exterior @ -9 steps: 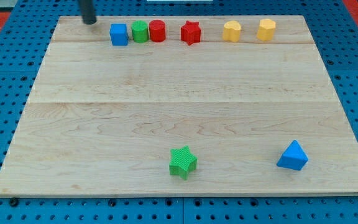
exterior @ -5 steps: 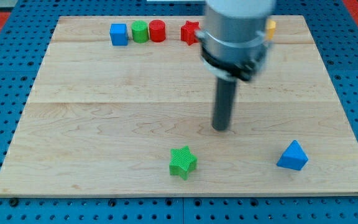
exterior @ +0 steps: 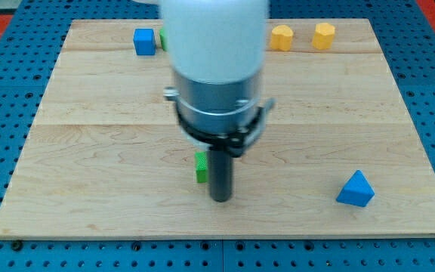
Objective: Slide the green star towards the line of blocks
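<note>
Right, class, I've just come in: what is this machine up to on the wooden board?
A robot arm's rod is working at the green star. My tip rests on the wooden board at the star's bottom-right, and the rod hides most of the star. The line of blocks lies along the view's top: blue cube, two yellow blocks, the rest behind the arm. A blue triangular block sits at bottom right.
</note>
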